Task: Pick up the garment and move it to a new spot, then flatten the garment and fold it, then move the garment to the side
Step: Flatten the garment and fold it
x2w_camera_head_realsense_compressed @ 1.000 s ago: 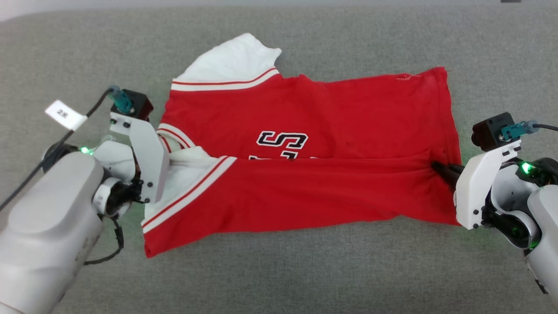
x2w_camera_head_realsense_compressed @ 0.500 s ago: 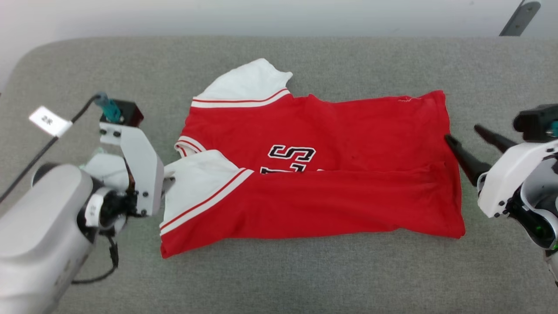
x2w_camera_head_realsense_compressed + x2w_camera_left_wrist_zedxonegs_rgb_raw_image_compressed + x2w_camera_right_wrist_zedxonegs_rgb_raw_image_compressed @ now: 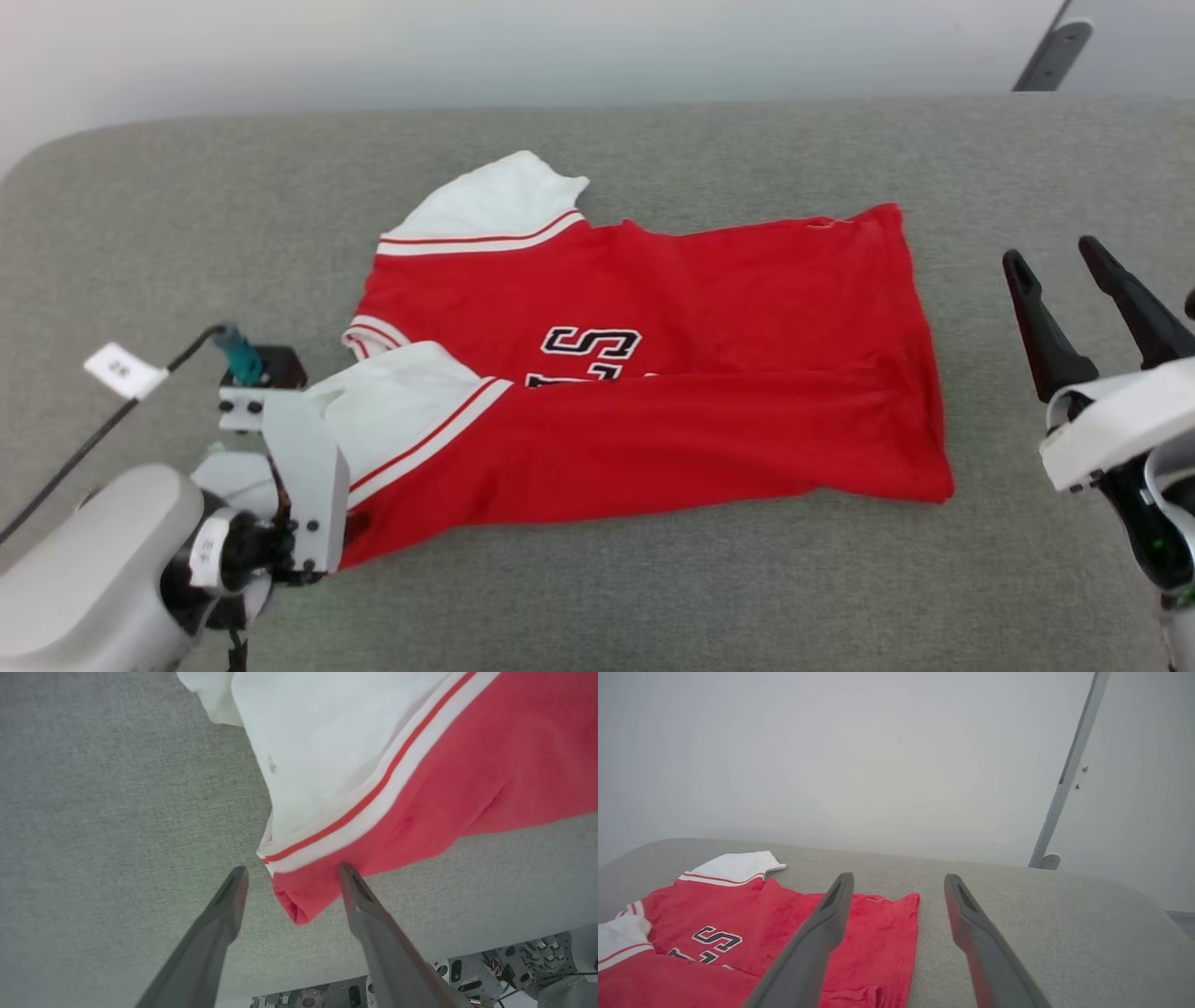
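Red cloth at the near left corner of the garment (image 3: pixel 653 420) sits between the spread fingers of the left pincer (image 3: pixel 292 870), one fingertip at its edge. To the right, the right pincer (image 3: pixel 1053 252) hangs with fingers apart, clear of the hem. The garment lies on the middle of the grey bench (image 3: pixel 187 233), its near half folded over the dark print. One white sleeve points toward the far edge.

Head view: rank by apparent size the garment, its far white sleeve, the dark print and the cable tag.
1. garment
2. far white sleeve
3. dark print
4. cable tag, though nearer the camera
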